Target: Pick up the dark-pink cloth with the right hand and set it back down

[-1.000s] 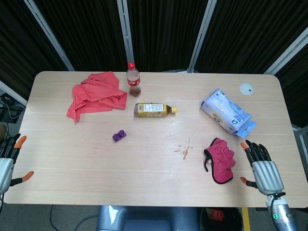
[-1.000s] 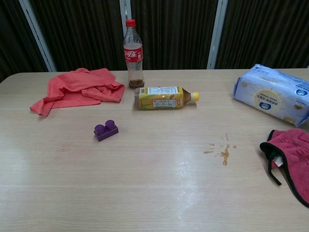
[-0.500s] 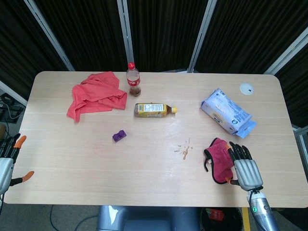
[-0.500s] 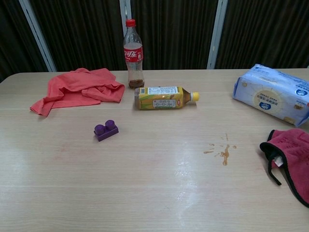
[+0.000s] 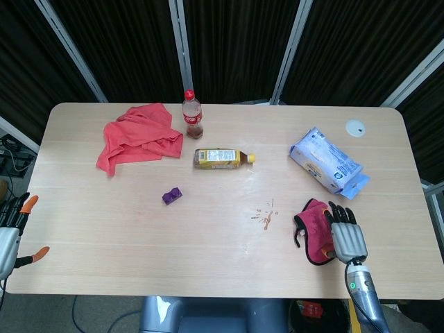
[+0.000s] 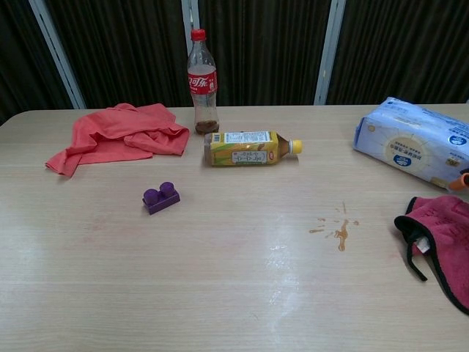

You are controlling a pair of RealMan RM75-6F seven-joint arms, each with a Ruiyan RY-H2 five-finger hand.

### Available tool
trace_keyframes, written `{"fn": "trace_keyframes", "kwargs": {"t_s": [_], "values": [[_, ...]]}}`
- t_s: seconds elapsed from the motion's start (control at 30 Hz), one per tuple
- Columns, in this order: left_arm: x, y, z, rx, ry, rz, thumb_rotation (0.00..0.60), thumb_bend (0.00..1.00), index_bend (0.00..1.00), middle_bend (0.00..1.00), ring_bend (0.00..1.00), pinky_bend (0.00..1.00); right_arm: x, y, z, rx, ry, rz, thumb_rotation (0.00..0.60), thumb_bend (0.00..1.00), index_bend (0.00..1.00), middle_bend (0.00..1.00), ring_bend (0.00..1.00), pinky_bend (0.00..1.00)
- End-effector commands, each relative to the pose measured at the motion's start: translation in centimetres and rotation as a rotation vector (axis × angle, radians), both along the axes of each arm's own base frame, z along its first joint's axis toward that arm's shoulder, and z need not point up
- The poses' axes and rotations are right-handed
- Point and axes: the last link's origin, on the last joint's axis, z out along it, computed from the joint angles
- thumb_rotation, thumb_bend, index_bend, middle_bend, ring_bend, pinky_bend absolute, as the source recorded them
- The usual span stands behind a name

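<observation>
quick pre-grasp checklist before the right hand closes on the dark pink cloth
1. Right hand over the dark-pink cloth: ok; in the head view it covers the cloth's right part.
2. Fingers spread, nothing held: ok in the head view.
3. Fingers touching the cloth: cannot tell; no view shows the height.
4. Cloth lying on the light wooden table, not lifted: ok.
5. Neighbours apart from the cloth: ok; the blue-and-white tissue pack and the brown spill stain do not touch it.
6. Left hand out of the way: ok; it is at the table's far left edge.
</observation>
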Motion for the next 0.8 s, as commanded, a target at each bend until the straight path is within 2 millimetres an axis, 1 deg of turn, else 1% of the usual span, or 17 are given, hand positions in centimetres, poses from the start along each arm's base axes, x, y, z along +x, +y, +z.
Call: {"fn": "trace_keyframes", "kwargs": {"t_s": [0.03, 0.2, 0.53, 0.6, 0.63, 0.7, 0.73, 0.77, 0.8], "values": [[0.0, 0.0, -0.1, -0.001, 0.000, 0.003, 0.600, 0.00, 0.00, 0.00, 0.00, 0.00, 0.0, -0.9, -0.3, -0.003, -0.002, -0.009, 0.600, 0.09, 0.15, 0.00, 0.00, 0.05], [0.0, 0.1, -0.1, -0.005, -0.003, 0.007, 0.600, 0.00, 0.00, 0.00, 0.00, 0.00, -0.3, -1.8, -1.0, 0.002, 0.002, -0.029, 0.600, 0.11, 0.17, 0.00, 0.00, 0.08], [-0.2, 0.3, -0.2, -0.009, -0.010, 0.018, 0.600, 0.00, 0.00, 0.00, 0.00, 0.00, -1.0, -2.8, -2.5, 0.013, 0.018, -0.062, 0.600, 0.24, 0.19, 0.01, 0.00, 0.09], [-0.2, 0.3, -0.3, -0.011, -0.011, 0.018, 0.600, 0.00, 0.00, 0.00, 0.00, 0.00, -1.1, -3.1, -2.7, 0.011, 0.021, -0.065, 0.600, 0.26, 0.21, 0.02, 0.00, 0.11], [-0.2, 0.4, -0.3, -0.012, -0.013, 0.018, 0.600, 0.00, 0.00, 0.00, 0.00, 0.00, -1.1, -3.2, -2.8, 0.008, 0.025, -0.059, 0.600, 0.27, 0.24, 0.05, 0.00, 0.15], [-0.2, 0.4, -0.3, -0.013, -0.015, 0.021, 0.600, 0.00, 0.00, 0.00, 0.00, 0.00, -0.9, -3.3, -2.9, -0.004, 0.027, -0.040, 0.600, 0.31, 0.32, 0.14, 0.04, 0.27], [-0.2, 0.4, -0.3, -0.014, -0.016, 0.021, 0.600, 0.00, 0.00, 0.00, 0.00, 0.00, -0.8, -3.3, -2.9, -0.009, 0.024, -0.030, 0.600, 0.35, 0.40, 0.24, 0.12, 0.39], [-0.2, 0.5, -0.3, -0.014, -0.018, 0.022, 0.600, 0.00, 0.00, 0.00, 0.00, 0.00, -0.6, -3.3, -3.0, -0.015, 0.012, -0.014, 0.600, 0.37, 0.46, 0.32, 0.21, 0.48], [-0.2, 0.5, -0.4, -0.014, -0.020, 0.023, 0.600, 0.00, 0.00, 0.00, 0.00, 0.00, -0.2, -3.4, -3.1, -0.021, -0.002, 0.003, 0.600, 0.39, 0.51, 0.39, 0.28, 0.54]]}}
